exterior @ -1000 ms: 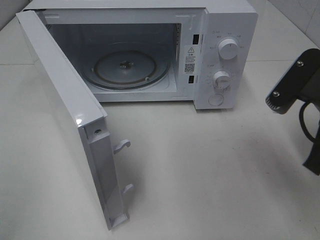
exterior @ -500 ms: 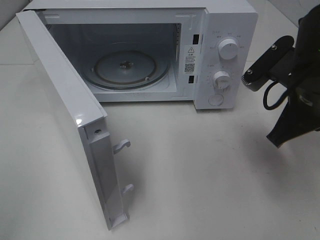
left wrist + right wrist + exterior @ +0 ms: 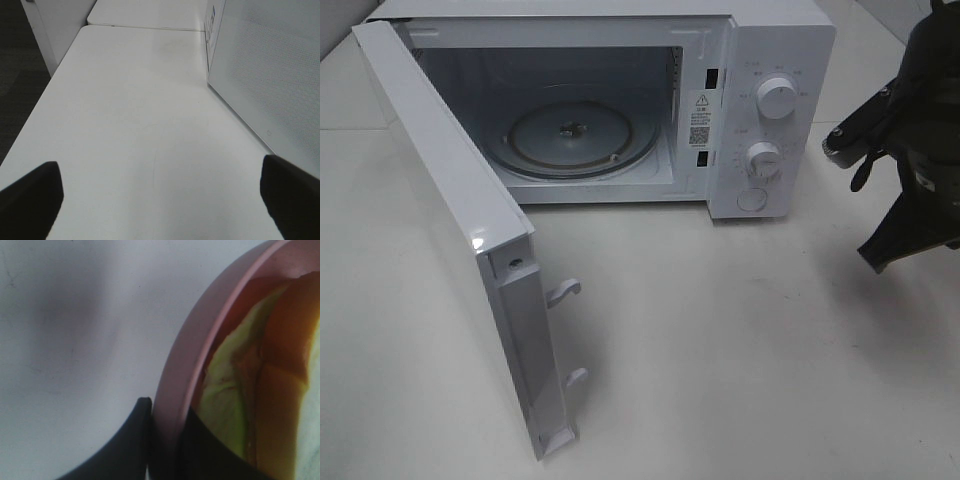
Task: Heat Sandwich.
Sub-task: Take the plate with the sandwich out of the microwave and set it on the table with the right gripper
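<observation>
My right pincer [image 3: 165,440] is clamped on the rim of the round pink plate [image 3: 200,350], one dark finger outside the edge and one inside. On that plate lies the sandwich [image 3: 265,375], thick white bread with a golden-brown crust and pale green leaf showing at its side; it sits just inside the rim, close to my inner finger. In the high view only my right arm shows at the right edge, beside the white microwave oven [image 3: 770,60], whose door [image 3: 450,230] stands wide open over the white desk [image 3: 720,350], its round glass turntable [image 3: 570,135] bare.

I judge the sandwich soft and light, loose on a smooth plate, so it may slide or shed its top slice if I tilt. Squeezing the bread would crush it; the stiff plate rim is the better place to hold, and I should keep it level. A grip at one edge leaves the far side to sag, so slow travel seems wise.

My left pincer [image 3: 160,200] hangs with its fingers wide apart over bare desk, holding nothing.
</observation>
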You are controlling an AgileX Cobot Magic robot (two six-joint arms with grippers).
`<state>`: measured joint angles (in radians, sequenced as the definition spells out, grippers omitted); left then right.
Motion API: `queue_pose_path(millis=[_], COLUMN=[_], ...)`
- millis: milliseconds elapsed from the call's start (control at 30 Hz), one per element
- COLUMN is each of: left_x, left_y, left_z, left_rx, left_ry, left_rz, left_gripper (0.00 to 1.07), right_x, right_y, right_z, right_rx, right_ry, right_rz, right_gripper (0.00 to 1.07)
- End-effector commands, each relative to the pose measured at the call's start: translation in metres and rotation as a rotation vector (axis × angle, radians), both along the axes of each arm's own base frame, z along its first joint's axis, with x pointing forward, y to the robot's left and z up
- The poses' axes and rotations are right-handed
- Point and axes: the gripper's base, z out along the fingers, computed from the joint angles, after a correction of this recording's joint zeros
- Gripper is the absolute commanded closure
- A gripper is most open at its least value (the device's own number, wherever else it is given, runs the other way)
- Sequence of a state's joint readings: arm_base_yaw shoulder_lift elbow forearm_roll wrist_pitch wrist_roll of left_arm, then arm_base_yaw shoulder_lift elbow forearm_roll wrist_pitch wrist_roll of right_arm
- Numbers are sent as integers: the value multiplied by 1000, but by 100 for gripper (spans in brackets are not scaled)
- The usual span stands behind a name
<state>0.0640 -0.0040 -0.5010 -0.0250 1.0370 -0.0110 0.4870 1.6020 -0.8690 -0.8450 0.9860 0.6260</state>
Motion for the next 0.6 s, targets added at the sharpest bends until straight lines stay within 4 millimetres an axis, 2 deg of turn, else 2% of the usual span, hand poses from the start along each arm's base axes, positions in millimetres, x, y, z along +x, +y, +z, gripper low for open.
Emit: queue_pose_path(millis=[33,600], left_x=[-3,-3], left_y=[0,0], left_z=[-1,-1], left_rx=[0,0], left_ry=[-22,-22], left_rz=[-2,-2], left_gripper=[8,8], right_x=[7,23], right_y=[-6,-9], right_z=[-3,-42], right_rx=[-21,-4], right_ry=[-7,18], right_rz=[-11,-59], right_gripper=[107,107])
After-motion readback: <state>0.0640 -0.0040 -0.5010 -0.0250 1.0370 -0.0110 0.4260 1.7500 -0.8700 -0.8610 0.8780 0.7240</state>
